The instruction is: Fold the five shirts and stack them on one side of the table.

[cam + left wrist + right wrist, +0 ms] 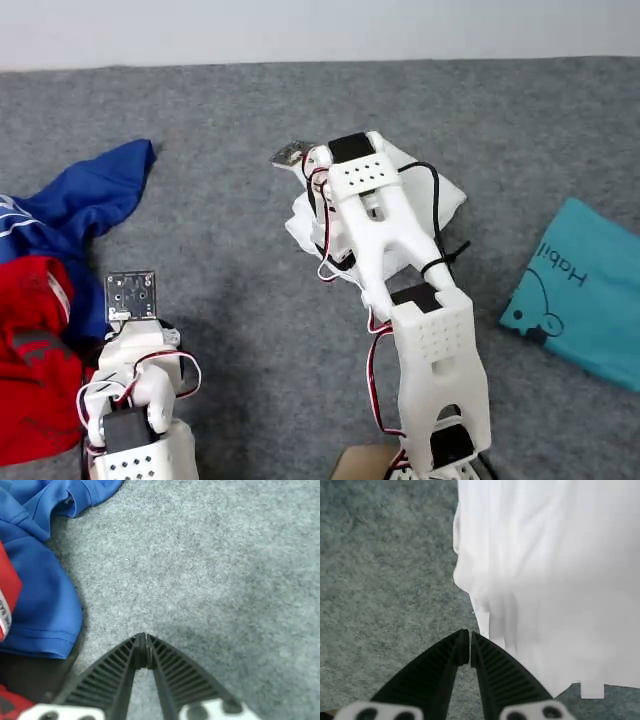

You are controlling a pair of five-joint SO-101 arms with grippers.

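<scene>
Bare grey table (230, 260) runs wide between the white shirt (447, 195) and the blue shirt (85, 195), which lies well off on the left arm's side, partly under the red shirt (35, 360). A teal shirt (590, 290) sits apart on the white shirt's other side. The right arm stretches across the white shirt, with the right gripper (470, 647) pressed closed and empty at its edge. The left gripper (145, 652), also closed and empty, hangs over bare table well away from the white shirt.
</scene>
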